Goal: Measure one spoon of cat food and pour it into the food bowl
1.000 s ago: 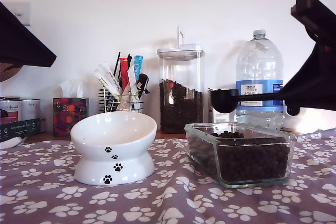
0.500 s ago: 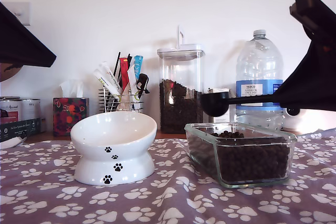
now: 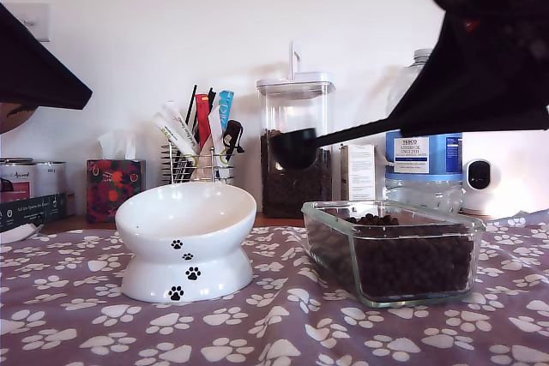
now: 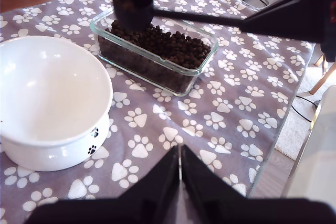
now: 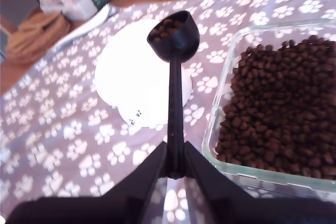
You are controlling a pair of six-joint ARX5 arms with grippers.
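Carry step, as judged: loaded spoon (image 5: 173, 35) sat ahead of my second gripper (image 5: 175, 169), between dish (image 5: 226, 98) and bowl (image 5: 134, 77). Next: advance over bowl, roll wrist to tip kibble (image 5: 167, 27). Second gripper clamped on spoon handle. My first gripper (image 4: 180, 167) pinched together, empty, bowl beyond it.

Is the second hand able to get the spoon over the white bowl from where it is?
Probably yes. My second hand holds the spoon up in the air, and nothing stands between it and the food bowl.
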